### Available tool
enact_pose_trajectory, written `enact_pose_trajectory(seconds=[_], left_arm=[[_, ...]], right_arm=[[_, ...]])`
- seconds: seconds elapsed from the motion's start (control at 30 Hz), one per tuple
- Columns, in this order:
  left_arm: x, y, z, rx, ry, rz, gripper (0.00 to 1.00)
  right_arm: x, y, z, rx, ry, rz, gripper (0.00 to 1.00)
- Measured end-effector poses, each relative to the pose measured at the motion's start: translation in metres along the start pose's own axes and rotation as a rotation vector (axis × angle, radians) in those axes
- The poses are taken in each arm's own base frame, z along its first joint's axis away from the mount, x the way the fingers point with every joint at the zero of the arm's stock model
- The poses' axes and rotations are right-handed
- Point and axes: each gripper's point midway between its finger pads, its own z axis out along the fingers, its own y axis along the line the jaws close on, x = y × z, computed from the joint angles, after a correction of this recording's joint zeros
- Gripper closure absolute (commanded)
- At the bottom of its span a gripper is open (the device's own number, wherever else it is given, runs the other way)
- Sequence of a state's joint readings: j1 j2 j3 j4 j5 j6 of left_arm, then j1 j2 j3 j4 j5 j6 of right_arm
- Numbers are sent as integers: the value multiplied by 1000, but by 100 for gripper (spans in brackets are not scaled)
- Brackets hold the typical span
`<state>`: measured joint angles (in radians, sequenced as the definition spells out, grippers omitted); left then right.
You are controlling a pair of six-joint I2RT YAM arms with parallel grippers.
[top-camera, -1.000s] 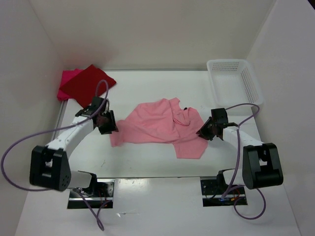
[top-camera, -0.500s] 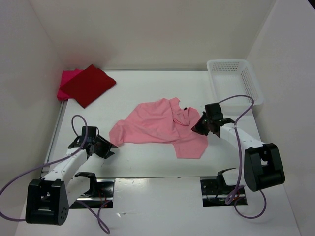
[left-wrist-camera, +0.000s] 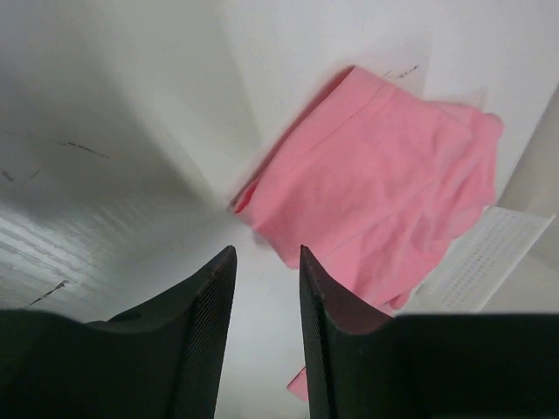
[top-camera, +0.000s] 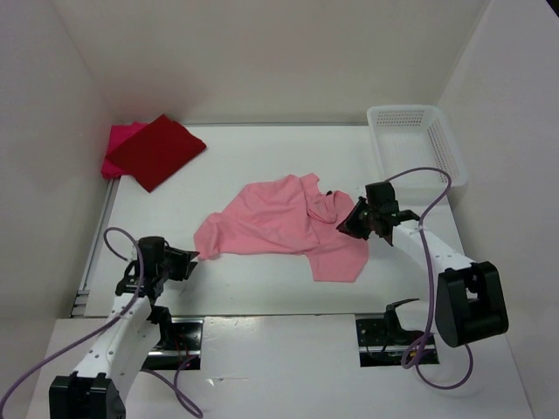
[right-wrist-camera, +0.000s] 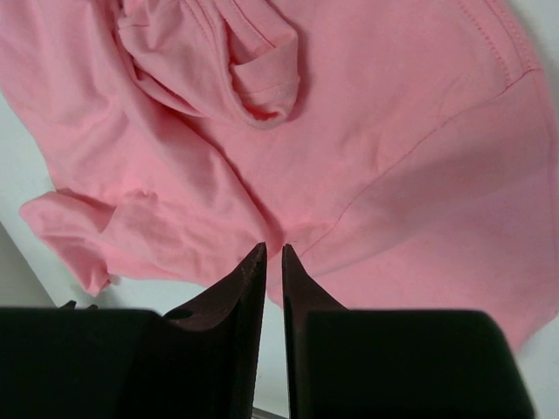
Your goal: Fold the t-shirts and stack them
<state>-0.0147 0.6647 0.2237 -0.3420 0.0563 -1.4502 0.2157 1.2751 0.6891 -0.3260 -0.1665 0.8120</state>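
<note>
The light salmon-pink t-shirt [top-camera: 279,223] lies crumpled and partly spread at the middle of the table. It also shows in the left wrist view [left-wrist-camera: 384,175] and fills the right wrist view [right-wrist-camera: 393,131]. The dark red t-shirt [top-camera: 157,150] lies folded on the folded magenta-pink t-shirt [top-camera: 118,144] at the far left corner. My left gripper [top-camera: 188,259] [left-wrist-camera: 266,253] is open and empty, near the front left, a little short of the shirt's left corner. My right gripper [top-camera: 345,225] [right-wrist-camera: 272,249] is shut and empty, above the salmon-pink shirt's right side.
A white mesh basket [top-camera: 415,144] stands at the far right corner and shows in the left wrist view [left-wrist-camera: 489,253]. White walls close in the table on three sides. The arms' cables loop beside each base.
My left arm has drawn back a little, to just left of the shirt's left corner. My right gripper has moved slightly left over the shirt's right side. The shirt has hardly shifted.
</note>
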Motion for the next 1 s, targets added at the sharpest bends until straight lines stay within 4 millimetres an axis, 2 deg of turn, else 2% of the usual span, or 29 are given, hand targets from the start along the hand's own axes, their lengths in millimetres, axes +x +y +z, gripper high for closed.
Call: enact_pose_trajectory(seconds=[0.1, 0.23, 0.47, 0.6, 0.7, 0.8, 0.97, 1.0], left_arm=[[-3, -1, 1, -5, -15, -21, 59], [-1, 17, 11, -100, -2, -43, 62], [-10, 3, 8, -74, -53, -46, 61], [-12, 12, 13, -124, -65, -45, 62], [-11, 13, 14, -142, -64, -33, 62], [-6, 13, 15, -147, -55, -12, 58], [0, 5, 20, -167, -45, 1, 58], [0, 4, 21, -171, -46, 6, 61]], right_arm=[[0, 3, -3, -15, -2, -5, 83], [-1, 8, -7, -35, 0, -15, 81], [-6, 20, -22, -83, -30, -45, 81], [-9, 24, -25, -90, -33, -58, 80], [-11, 27, -27, -95, -37, -66, 80], [-12, 30, -29, -105, -36, -69, 80], [-11, 32, -29, -114, -27, -72, 80], [-11, 32, -29, -115, -27, -72, 80]])
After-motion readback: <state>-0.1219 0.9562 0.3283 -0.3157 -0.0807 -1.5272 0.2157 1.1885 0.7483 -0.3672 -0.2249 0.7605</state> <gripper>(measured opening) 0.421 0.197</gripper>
